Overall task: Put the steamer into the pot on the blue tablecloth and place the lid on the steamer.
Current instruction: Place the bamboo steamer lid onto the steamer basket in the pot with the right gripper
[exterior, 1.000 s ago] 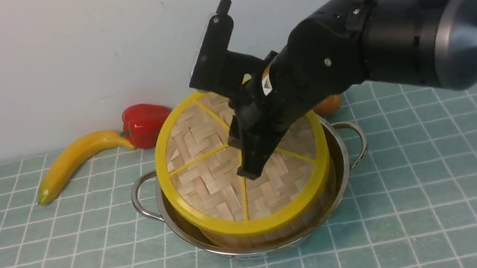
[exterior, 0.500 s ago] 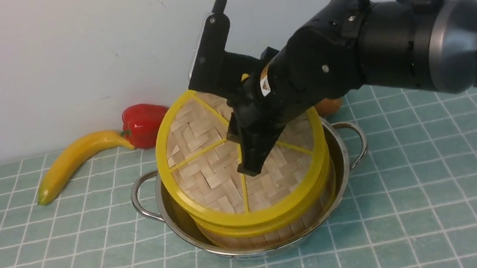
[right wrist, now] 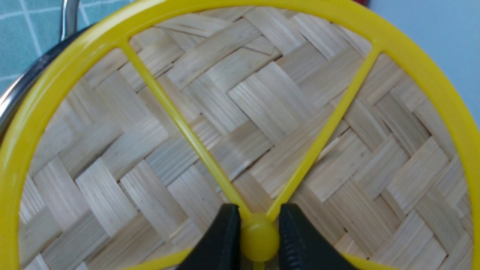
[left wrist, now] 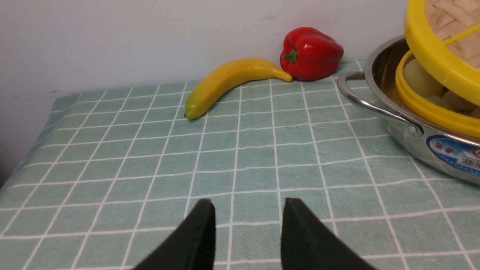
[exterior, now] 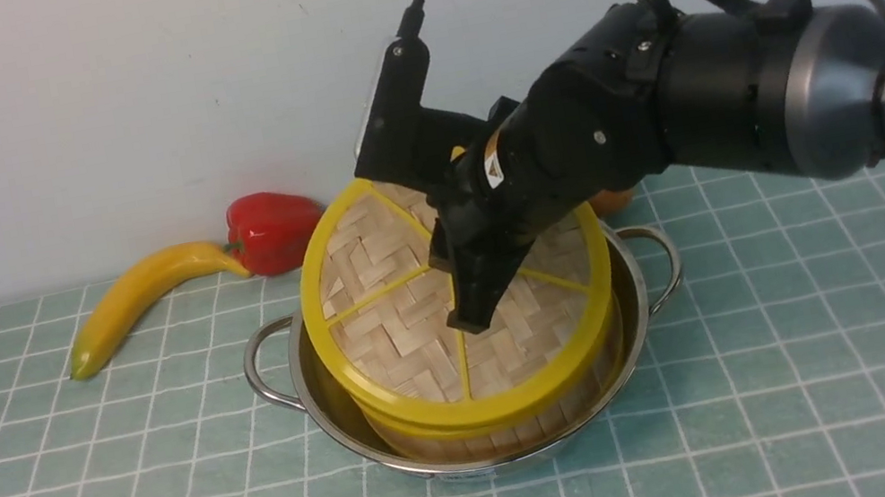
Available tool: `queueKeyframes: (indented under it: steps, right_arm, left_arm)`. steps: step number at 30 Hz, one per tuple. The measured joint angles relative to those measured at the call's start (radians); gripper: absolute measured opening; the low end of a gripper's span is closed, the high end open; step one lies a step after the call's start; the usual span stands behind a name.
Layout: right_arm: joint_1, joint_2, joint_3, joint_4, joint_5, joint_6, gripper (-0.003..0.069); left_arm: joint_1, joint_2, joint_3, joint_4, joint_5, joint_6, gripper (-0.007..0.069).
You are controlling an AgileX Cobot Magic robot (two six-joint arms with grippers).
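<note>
The right claw [exterior: 468, 317] and grey-banded arm [exterior: 653, 102] are black.

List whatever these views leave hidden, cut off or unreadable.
- Steamer contents: in the front view the tilted lid covers them. The left wrist view shows only a few pale pieces at the frame edge.
- Orange object behind the pot: front view, mostly hidden by the right arm.
- Lid's far rim: front view, blocked by the right gripper.
- Pot label: left wrist view, cut by the edge, print too small.

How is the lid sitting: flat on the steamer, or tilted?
Tilted, not seated. The lid leans, far edge raised above the steamer, with the right gripper shut on its hub.
</note>
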Motion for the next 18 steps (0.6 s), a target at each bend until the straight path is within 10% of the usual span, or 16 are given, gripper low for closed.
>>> queueKeyframes:
  steps: [18]
  right_arm:
    - [-0.012, 0.087, 0.000, 0.003, -0.108, -0.049, 0.0144]
  left_arm:
    - [0.000, 0.000, 0.000, 0.000, 0.000, 0.000, 0.0243]
